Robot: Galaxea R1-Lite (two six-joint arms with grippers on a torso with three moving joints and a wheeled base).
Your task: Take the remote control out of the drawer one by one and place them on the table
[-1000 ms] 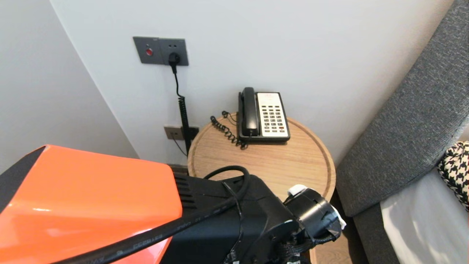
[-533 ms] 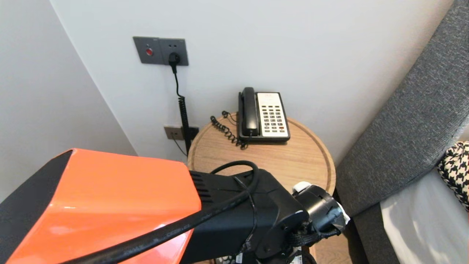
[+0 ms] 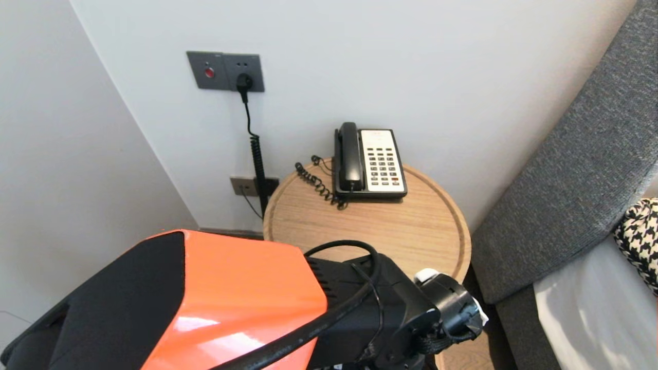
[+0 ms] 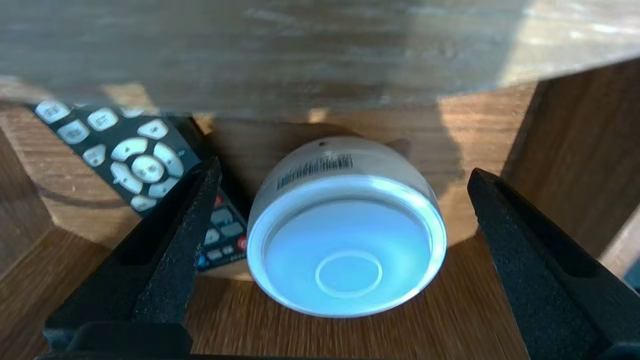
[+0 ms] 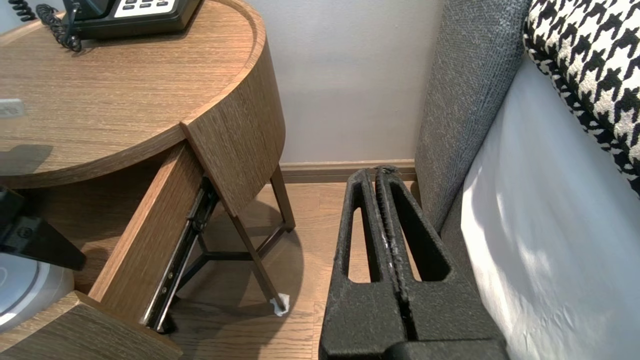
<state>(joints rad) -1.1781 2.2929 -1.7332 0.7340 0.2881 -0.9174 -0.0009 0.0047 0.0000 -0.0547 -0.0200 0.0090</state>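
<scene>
Our left hand (image 4: 344, 170) sits inside the open drawer (image 4: 475, 310), fingers spread wide on either side of a white jar (image 4: 345, 250) and gripping nothing. The jar shows us its flat round face and rests just beside a remote (image 4: 135, 165). We judge the wide spread suits the jar's broad body.

From the head, we see only the left arm (image 3: 231, 303) bent low before the round surface (image 3: 370, 231), where a phone (image 3: 369, 162) sits against the wall; the arm hides hand and drawer.

At the right wrist, our right hand (image 5: 382, 172) hangs closed and empty beside the bed (image 5: 540, 225), seemingly parked clear of the drawer.
</scene>
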